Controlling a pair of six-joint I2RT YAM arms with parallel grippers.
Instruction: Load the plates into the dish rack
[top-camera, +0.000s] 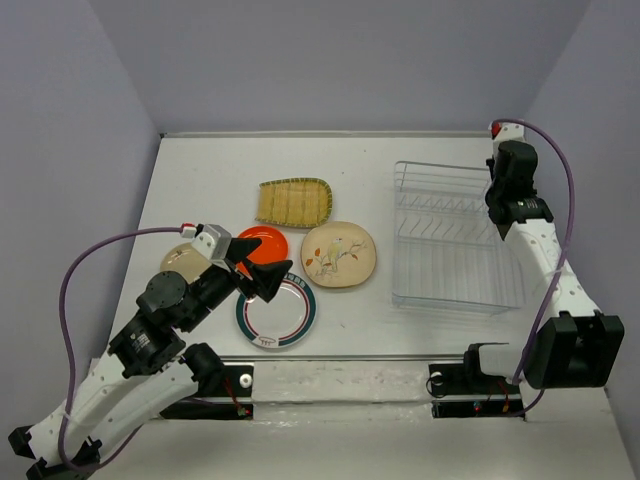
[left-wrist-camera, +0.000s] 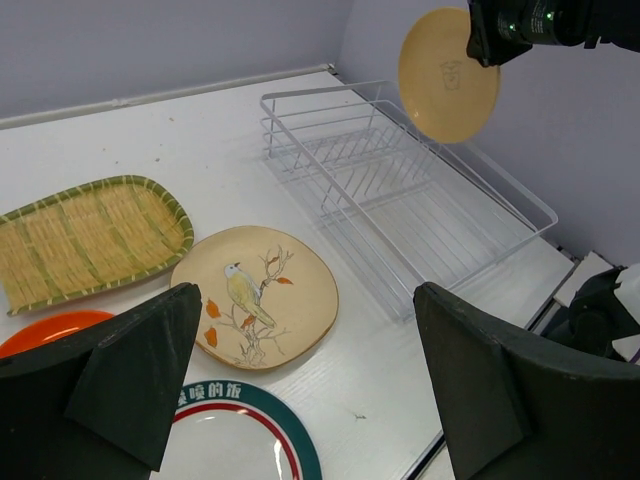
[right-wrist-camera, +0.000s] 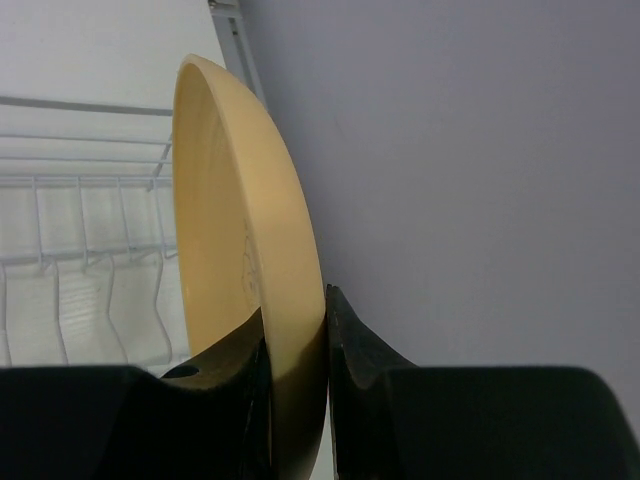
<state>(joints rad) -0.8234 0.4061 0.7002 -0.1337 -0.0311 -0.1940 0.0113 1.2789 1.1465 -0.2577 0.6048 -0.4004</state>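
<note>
From above, the dish rack (top-camera: 450, 240) stands by the right edge of the table (top-camera: 200, 170), its long sides running from far to near. The right gripper (top-camera: 502, 225) hangs over the rack's right wall, toward the far right corner. What it carries cannot be made out here. Near the front edge, left of centre, the left gripper (top-camera: 262, 268) hovers open above the green-rimmed plate (top-camera: 290, 318). The orange-red plate (top-camera: 268, 242) is just beyond it, the bird-print plate (top-camera: 339, 255) lies toward the middle, and the fan-shaped dish (top-camera: 293, 201) is farther back. A pale round plate (top-camera: 176, 260) peeks out beside the left arm.

From the left wrist, the gripper's 2 fingers (left-wrist-camera: 135, 370) are spread wide with nothing between them. Across the table the yellow-orange plate (left-wrist-camera: 447, 80) hangs on edge, clear above the rack's right wall, with its face turned toward the left edge.

From the right wrist, the jaws are clamped on that plate's rim. The plate stands upright, with the rack wires below it and to its left.

The coming move looks to turn on this: the rack's slots lie down and leftward from the held plate. The right arm is much the nearer, so it would shift toward the table's middle and lower the plate. Whether the plate's plane lines up with the dividers cannot be told.
</note>
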